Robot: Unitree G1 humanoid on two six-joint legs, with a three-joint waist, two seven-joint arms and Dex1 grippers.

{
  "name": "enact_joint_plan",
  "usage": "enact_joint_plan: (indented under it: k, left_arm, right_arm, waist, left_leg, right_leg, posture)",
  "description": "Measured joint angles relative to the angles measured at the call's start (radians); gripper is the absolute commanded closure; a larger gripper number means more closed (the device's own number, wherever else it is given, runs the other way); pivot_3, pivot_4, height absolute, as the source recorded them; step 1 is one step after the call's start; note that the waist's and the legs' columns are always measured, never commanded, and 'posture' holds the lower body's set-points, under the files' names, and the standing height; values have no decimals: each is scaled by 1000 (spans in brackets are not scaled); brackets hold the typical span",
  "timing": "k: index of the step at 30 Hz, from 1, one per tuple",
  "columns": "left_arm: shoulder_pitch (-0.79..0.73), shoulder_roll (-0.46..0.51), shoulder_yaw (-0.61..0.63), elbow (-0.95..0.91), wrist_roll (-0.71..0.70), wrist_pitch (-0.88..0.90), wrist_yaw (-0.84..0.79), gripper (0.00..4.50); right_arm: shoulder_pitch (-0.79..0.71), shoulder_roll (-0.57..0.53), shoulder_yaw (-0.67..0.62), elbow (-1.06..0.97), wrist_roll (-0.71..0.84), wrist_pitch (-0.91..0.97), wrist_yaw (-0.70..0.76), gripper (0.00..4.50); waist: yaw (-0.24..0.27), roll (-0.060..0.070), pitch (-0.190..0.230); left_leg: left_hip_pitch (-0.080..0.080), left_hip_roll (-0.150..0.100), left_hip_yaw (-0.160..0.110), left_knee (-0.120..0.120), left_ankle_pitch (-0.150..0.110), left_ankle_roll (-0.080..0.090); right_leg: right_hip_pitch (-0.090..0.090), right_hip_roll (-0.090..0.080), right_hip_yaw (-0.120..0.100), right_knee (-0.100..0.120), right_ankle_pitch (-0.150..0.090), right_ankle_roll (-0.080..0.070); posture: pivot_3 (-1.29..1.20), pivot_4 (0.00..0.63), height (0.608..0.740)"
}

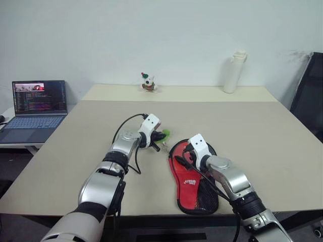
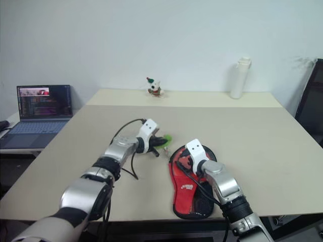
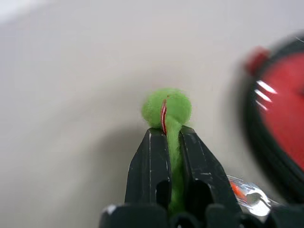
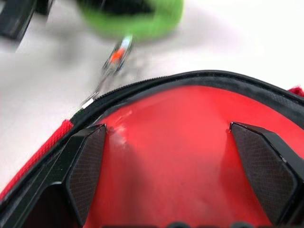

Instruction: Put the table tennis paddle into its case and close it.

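My left tool (image 3: pixel 167 142) is clamped on a green fuzzy pull (image 3: pixel 167 108) tied to the zipper, centre frame, while my right tool (image 4: pixel 178 175), fingers apart, presses down over the red paddle (image 4: pixel 180 156) lying in the open case (image 1: pixel 194 194) at lower centre of the table (image 1: pixel 282 151). I worry that tugging the pull drags the whole soft case, since only my right fingers pin it. The right fingers could also get caught by the closing rim.
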State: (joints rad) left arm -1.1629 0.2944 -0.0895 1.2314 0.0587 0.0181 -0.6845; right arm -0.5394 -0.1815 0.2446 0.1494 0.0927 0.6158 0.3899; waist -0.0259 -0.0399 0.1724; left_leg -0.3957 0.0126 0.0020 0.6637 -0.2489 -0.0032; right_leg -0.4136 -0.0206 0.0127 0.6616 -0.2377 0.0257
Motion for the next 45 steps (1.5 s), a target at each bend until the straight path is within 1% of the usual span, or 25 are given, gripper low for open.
enact_joint_plan:
  k: [4, 8, 15, 19, 23, 29, 35, 42, 45]
  left_arm:
    - [-63, -56, 5, 78, 23, -9, 108, 4465]
    - [-111, -124, 5, 117, 61, -13, 210, 4465]
    - [-133, -227, -13, 146, 129, -44, 295, 4465]
    - [-134, -278, -54, 154, 197, -76, 317, 4465]
    - [-136, -328, -166, 161, 320, -150, 333, 4465]
    - [-163, -357, -268, 177, 449, -228, 400, 4465]
    - [-185, -378, -333, 187, 530, -284, 468, 4465]
    - [-187, -391, -417, 189, 628, -335, 548, 4465]
    - [-187, -407, -434, 192, 647, -349, 563, 4465]
  right_arm:
    - [41, -11, -1, -50, 0, 5, 4, 0]
    - [97, -22, 0, -135, 0, 38, 4, 0]
    - [208, -47, 10, -313, 1, 117, 0, 0]
    - [268, -50, 18, -398, 0, 153, -14, 0]
    - [325, -50, 32, -470, -2, 177, -35, 0]
    - [368, -50, 60, -535, -14, 207, -64, 0]
    - [395, -47, 70, -572, -27, 221, -84, 0]
    - [412, -40, 81, -590, -36, 222, -98, 0]
    - [414, -40, 83, -593, -36, 222, -102, 0]
  waist:
    - [0, 0, -1]
    - [0, 0, -1]
    - [0, 0, -2]
    - [0, -1, -4]
    - [1, 0, -6]
    - [2, 0, -6]
    - [4, 0, -7]
    - [4, 0, -7]
    - [4, 0, -7]
  left_leg:
    - [2, 0, 0, 0, 0, 0]
    - [3, 0, 0, 0, 0, 0]
    - [4, 0, 0, -1, 0, 0]
    - [4, 0, 0, -1, 0, 0]
    - [5, 0, 0, -2, 0, 0]
    - [5, 0, 0, -2, 0, 0]
    - [1, 0, -1, -3, -1, -1]
    - [0, 0, -1, -3, -2, -2]
    - [0, 1, -1, -3, -2, -2]
  right_leg:
    - [3, 0, 0, -1, 0, 0]
    - [3, 0, 0, -1, 0, 1]
    - [5, 0, -1, -3, 0, 1]
    - [5, 0, 0, -4, 0, 1]
    - [7, 0, -1, -5, 0, 1]
    - [7, 0, -2, -7, 0, 1]
    - [8, 0, -4, -16, 1, 4]
    - [8, 0, -4, -16, 1, 5]
    - [8, 0, -4, -16, 1, 4]
  posture:
    - [0, 150, 740]
    - [0, 150, 740]
    - [0, 150, 740]
    - [0, 150, 740]
    - [0, 150, 740]
    - [0, 150, 740]
    - [0, 150, 740]
    - [0, 150, 740]
    - [0, 150, 740]
